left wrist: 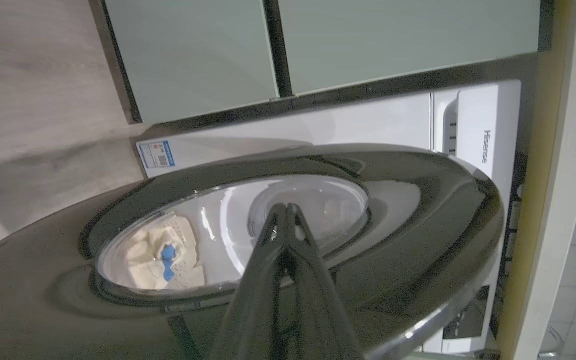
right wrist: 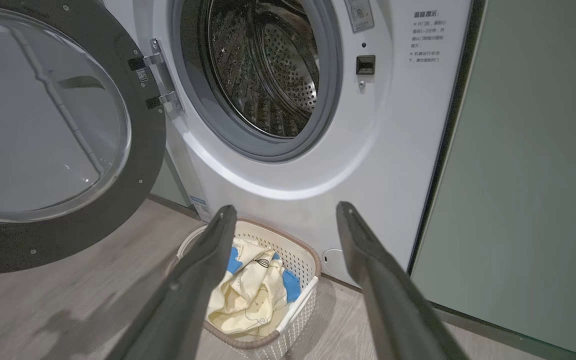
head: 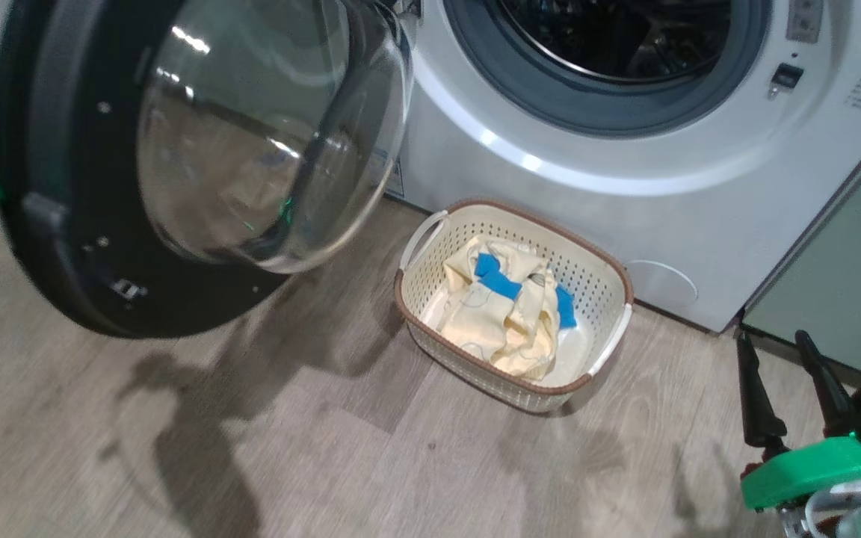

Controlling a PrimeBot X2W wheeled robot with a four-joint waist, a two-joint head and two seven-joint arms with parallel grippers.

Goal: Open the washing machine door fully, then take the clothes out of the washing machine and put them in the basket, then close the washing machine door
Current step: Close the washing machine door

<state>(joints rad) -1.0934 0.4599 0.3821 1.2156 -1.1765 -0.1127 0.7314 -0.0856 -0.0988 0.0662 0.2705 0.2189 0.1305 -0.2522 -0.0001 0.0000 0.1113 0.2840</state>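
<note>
The washing machine door [head: 64,246] stands swung open at the left, glass bowl bulging toward me. The washing machine [head: 625,202] shows a dark, bare drum mouth [right wrist: 268,70]. The clothes [head: 505,306], cream-yellow with blue patches, lie in the basket [head: 610,258] on the floor in front of the machine. My left gripper [left wrist: 286,207] is shut, empty, its tips against the door's outer glossy face [left wrist: 418,210]; the clothes [left wrist: 168,255] show through the glass. My right gripper [head: 773,338] hangs open at the lower right, apart from the basket. In its wrist view the basket is beyond the fingers, low and left of centre.
Pale green cabinets [head: 841,284] stand right of the machine, close to my right gripper. The open door overhangs the wooden floor [head: 326,448] at the left. The door hinge [right wrist: 160,75] sits on the drum mouth's left edge.
</note>
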